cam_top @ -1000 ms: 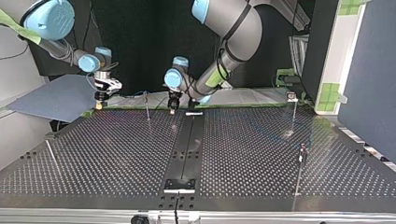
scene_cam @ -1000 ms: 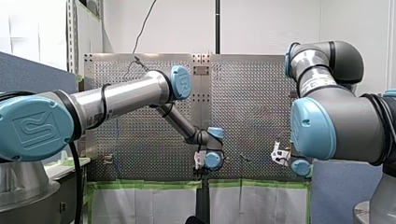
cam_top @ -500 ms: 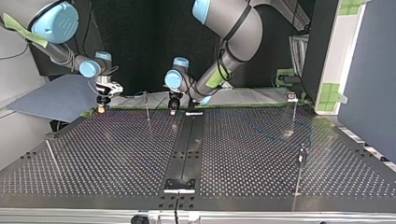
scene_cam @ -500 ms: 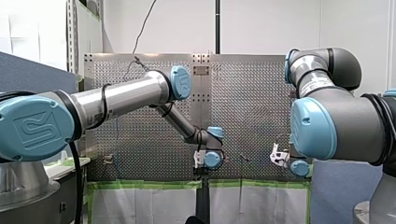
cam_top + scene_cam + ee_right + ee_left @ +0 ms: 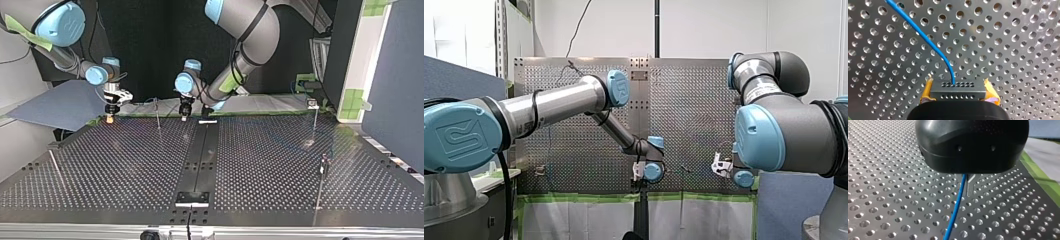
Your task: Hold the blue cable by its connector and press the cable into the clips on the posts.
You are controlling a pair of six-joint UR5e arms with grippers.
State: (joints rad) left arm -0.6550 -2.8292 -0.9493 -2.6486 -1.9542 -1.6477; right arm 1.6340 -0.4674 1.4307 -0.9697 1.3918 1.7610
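My right gripper (image 5: 957, 87) is clamping the connector (image 5: 958, 93) between its 2 yellow pads (image 5: 926, 91), 1 pressing on each end of the dark block. The gripper's own black body is cutting off the lower part of the pads and the block. The blue cable (image 5: 930, 41) is coming out of the connector's holed face and curving away over the perforated table (image 5: 1010, 50) until it is leaving the right wrist view.

In the left wrist view, my left gripper (image 5: 969, 184) is hanging low over the table. Its black housing is hiding nearly all of it, so I cannot tell whether it is open or closed. The cable is emerging from under that housing.

In the top view, both grippers are sitting near the table's far edge, with 1 thin post (image 5: 157, 114) standing between them. The cable is too faint to trace there.
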